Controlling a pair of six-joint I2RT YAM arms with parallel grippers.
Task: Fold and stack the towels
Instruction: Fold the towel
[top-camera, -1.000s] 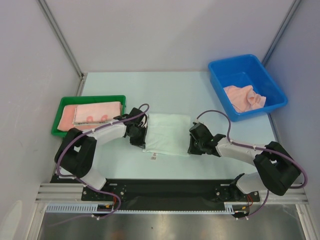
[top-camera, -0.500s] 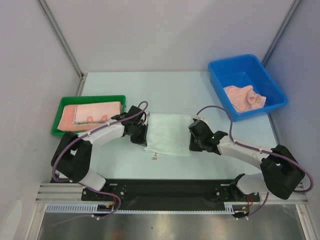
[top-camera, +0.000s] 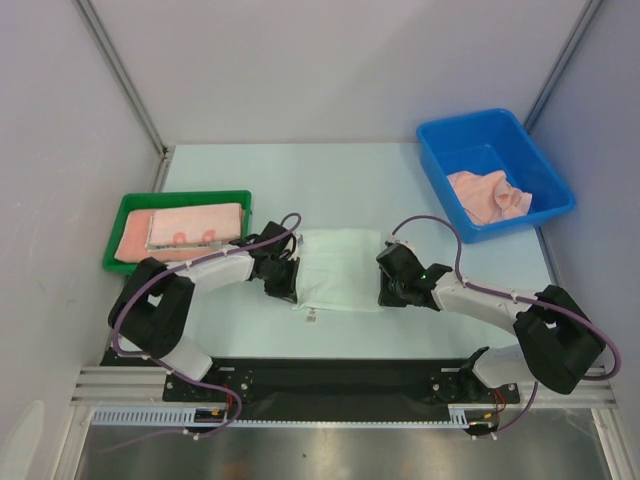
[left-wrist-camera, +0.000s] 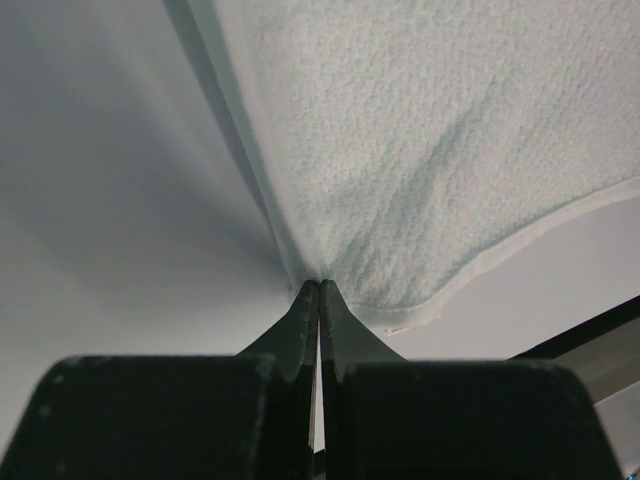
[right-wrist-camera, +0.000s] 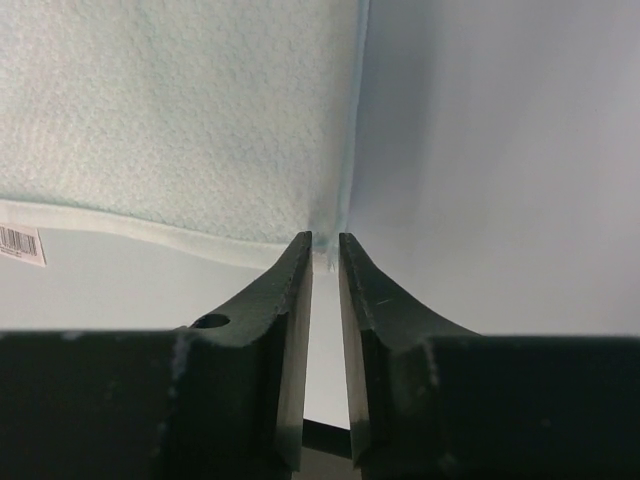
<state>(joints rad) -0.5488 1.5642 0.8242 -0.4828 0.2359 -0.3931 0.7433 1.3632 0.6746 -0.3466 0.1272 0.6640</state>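
Your left end effector (left-wrist-camera: 319, 285) had its fingers pressed together on the left edge of the white towel (top-camera: 340, 268). The right end effector (right-wrist-camera: 325, 240) stood with its fingers slightly apart at that towel's near right corner. You had the towel lying flat in the middle of the pale surface (top-camera: 330, 180), with grey walls (top-camera: 300, 60) on three sides. The green tray (top-camera: 185, 196) at the left held folded salmon-pink towels (top-camera: 190, 218), and the blue bin (top-camera: 440, 165) at the far right held a crumpled pink towel (top-camera: 490, 195).
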